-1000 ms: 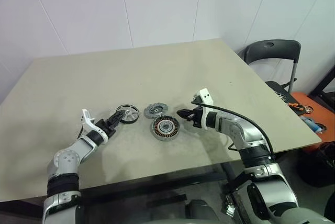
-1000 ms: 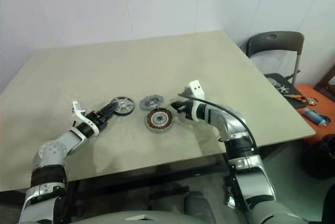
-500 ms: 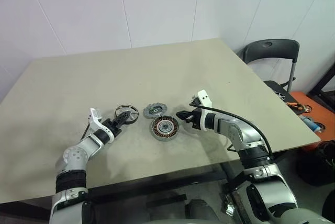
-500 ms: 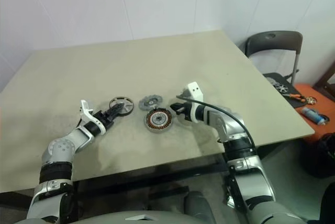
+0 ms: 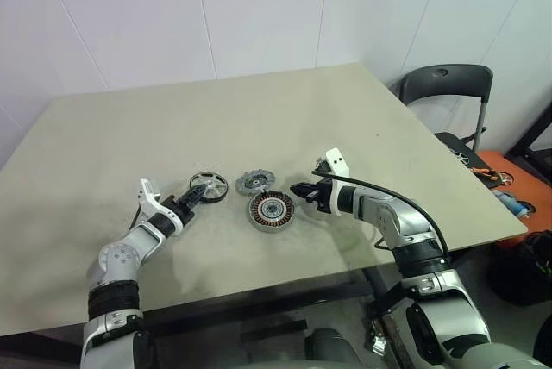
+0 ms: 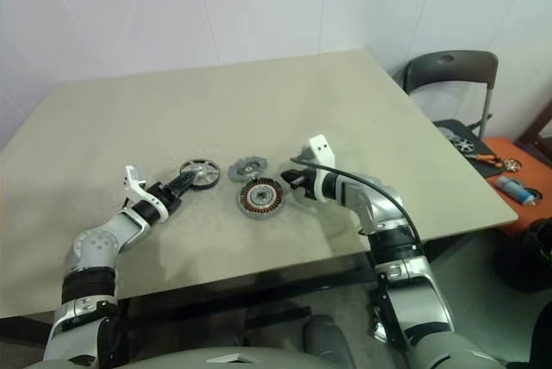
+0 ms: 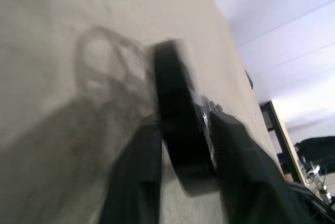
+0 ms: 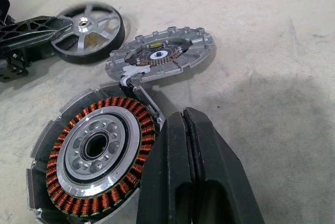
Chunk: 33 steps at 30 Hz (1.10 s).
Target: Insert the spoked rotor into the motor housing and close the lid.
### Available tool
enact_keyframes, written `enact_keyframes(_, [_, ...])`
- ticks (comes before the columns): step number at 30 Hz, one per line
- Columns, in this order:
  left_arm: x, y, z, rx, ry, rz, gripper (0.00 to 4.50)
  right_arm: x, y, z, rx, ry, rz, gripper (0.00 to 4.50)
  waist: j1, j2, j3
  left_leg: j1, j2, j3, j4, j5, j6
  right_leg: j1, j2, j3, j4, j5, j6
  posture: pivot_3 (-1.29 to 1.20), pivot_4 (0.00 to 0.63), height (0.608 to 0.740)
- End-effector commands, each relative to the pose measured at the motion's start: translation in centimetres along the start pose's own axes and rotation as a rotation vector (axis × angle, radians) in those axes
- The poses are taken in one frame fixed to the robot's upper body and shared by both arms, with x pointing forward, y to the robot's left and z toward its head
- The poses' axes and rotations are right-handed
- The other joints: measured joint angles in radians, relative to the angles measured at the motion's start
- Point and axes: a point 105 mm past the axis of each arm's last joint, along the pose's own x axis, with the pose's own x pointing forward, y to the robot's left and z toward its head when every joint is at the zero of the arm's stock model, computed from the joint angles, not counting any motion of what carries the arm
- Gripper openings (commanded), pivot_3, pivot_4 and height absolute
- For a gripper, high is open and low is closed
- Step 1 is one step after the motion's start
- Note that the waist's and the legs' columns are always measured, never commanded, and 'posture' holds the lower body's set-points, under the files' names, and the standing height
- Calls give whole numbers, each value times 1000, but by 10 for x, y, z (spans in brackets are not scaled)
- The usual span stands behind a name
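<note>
The left end effector is closing on the spoked rotor at seven o'clock; the right end effector, fingers together, rests beside the motor housing.

I see the left arm stretched low over the table, its left gripper with the 2 black fingers closing across the rim of the spoked rotor. My right arm bends inward; the right gripper has its fingers pressed together, holding nothing.
</note>
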Motion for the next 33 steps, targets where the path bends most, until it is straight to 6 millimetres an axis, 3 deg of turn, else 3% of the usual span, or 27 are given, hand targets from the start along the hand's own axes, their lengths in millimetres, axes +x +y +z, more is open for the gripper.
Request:
enact_keyframes(1, [-1,-2,11,22,-23,18,423,1,7,18,-49,-48,23,10,-1,0,0,0,0,0,0,0,0,0,0,0,0,0,0,0,0,740])
enact_keyframes(13, [1,-13,8,-21,0,-47,423,1,6,19,-53,-48,19,10,0,0,0,0,0,0,0,0,0,0,0,0,-1,0,0,0,0,740])
enact_keyframes(20, [-9,-66,8,-115,74,-302,423,-8,-4,29,-98,-73,-15,10,0,-2,1,-1,0,0,0,0,0,0,0,0,-1,0,0,0,0,740])
enact_keyframes(22, [-16,-77,-1,-146,114,-349,423,-15,-15,38,-118,-99,-54,10,-1,-2,1,-1,0,0,0,0,0,0,0,0,-2,0,0,0,0,740])
enact_keyframes(28, [-31,-81,-26,-206,203,-358,423,-27,-39,50,-163,-120,-132,10,-2,-2,1,-1,0,0,-2,0,0,0,0,0,-3,0,0,0,0,740])
enact_keyframes(33, [-25,-85,-41,-224,258,-355,423,-26,-41,46,-173,-112,-139,10,3,-2,2,-1,0,0,-1,0,0,0,0,0,-4,0,0,0,0,740])
